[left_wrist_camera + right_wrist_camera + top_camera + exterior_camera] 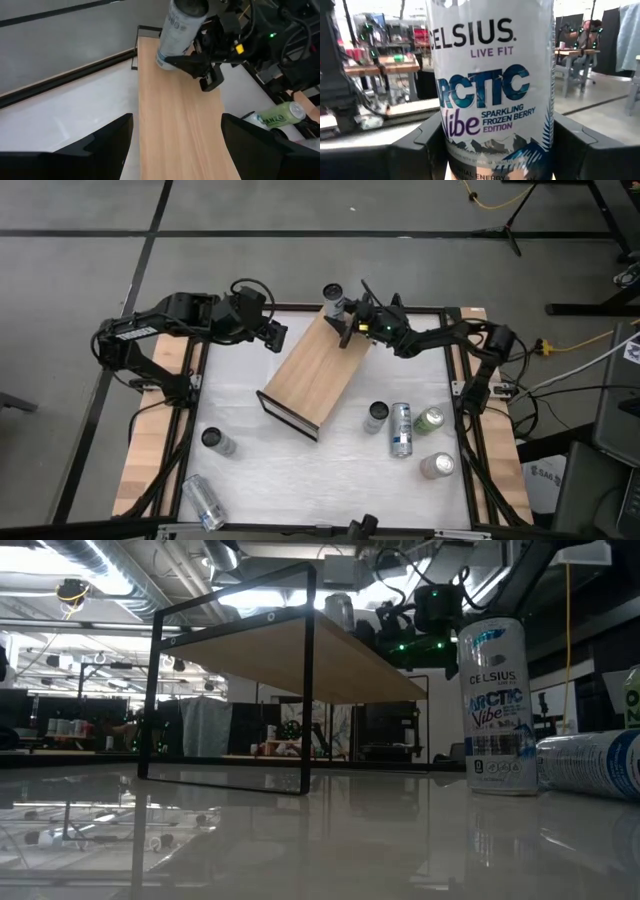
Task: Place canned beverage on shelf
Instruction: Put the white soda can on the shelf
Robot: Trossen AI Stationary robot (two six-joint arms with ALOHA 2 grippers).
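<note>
Light wood was seen across the top of the long rectangular shelf (315, 373), a board with black metal frame ends, set diagonally on the white tabletop (330, 470) in the high view. A tall white-and-blue Celsius can (333, 301) was found upright on the shelf's far end, near its far corner. The right gripper (347, 318) was placed around this can, its two dark fingers (187, 61) set on either side of the body; in the right wrist view the can (492, 85) filled the gap between the fingers, so a clamp on the can was recorded. In the left wrist view the can (179, 30) was seen tilted slightly, its base on the board.

The left gripper (275, 335) was held just beside the shelf's far left edge, above the table, with its fingers (112, 137) spread apart and nothing between them.

Other cans were noted on the tabletop. A dark-topped can (376, 416) stood upright just beside a silver-and-blue can (401, 429) lying on its side, with a green can (429, 421) near it and a silver-topped can (437, 465) a little nearer the front. On the left side, a dark-topped can (216, 441) and a silver can lying down (203, 501) were recorded, well apart from the shelf. In the low view an upright Celsius can (495, 705) and a lying one (590, 762) were seen to the right of the shelf (300, 655)
</note>
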